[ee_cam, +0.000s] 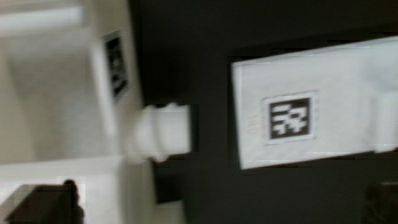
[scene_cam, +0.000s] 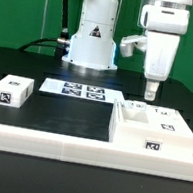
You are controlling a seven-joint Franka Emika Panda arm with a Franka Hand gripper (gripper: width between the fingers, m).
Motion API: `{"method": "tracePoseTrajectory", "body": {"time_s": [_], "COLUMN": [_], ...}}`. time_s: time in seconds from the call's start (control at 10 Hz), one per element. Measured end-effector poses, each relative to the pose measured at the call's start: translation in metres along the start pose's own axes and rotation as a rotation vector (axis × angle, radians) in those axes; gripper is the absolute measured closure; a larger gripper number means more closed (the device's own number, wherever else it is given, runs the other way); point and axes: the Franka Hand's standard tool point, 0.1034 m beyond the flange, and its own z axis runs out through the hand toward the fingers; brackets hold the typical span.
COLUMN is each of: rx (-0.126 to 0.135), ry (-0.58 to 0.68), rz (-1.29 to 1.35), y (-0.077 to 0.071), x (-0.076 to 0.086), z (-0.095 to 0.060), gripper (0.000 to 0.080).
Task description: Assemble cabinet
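Observation:
The cabinet (scene_cam: 156,132) is the large white box at the exterior view's right front, with small tags on its top and front. My gripper (scene_cam: 151,91) hangs just above its back edge, empty and not touching it. In the wrist view the cabinet (ee_cam: 71,100) shows a tagged side wall and a short round peg (ee_cam: 160,130) sticking out. My gripper (ee_cam: 210,212) is open there: one dark finger (ee_cam: 43,204) shows far to one side, with nothing between the jaws. A small white tagged block (scene_cam: 12,93) lies at the exterior view's left.
The marker board (scene_cam: 82,90) lies flat in front of the robot base (scene_cam: 93,43). A low white wall (scene_cam: 37,138) runs along the table's front. In the wrist view a flat white tagged piece (ee_cam: 311,110) lies across a black gap from the cabinet.

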Motion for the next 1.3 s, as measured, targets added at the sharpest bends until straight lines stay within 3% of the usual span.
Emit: {"method": "tracePoseTrajectory", "body": {"time_s": [0.4,0.7,1.3], "rx": [-0.002,0.012,0.043], "ry": [0.021,0.037,0.039], "rz": [-0.01,-0.005,-0.002], "y": [-0.037,-0.046,-0.056], "x": [-0.003,-0.002,-0.003], "z": [0.021,0.039,0.054], "gripper": [0.0002,0.0002,0.0029]}}
